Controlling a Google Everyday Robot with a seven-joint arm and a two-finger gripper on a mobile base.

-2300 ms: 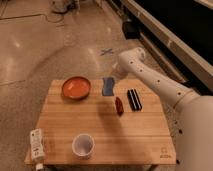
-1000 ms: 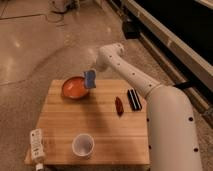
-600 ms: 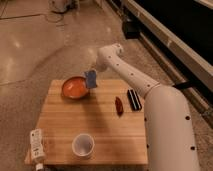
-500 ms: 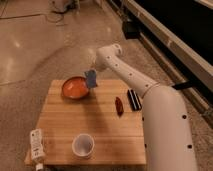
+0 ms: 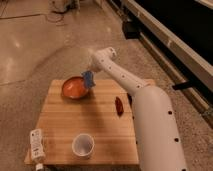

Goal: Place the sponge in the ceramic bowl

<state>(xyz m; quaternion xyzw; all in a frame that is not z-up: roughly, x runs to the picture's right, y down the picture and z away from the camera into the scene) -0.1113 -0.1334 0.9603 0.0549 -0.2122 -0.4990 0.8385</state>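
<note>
Cup (image 5: 83, 145), white, sits on the table (image 5: 107, 137), well in front of the ceramic bowl (image 5: 70, 90). At the bowl's right rim (just above it) the claw (image 5: 90, 76) grips the sponge (image 5: 88, 80), so the sponge hangs in the air there.

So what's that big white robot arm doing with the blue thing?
The robot's end effector is holding a blue sponge up in the air, right over the right edge of the orange bowl on the wooden table. It has not let go yet, so the sponge is not in the bowl. A white cup stands near the front.
</note>
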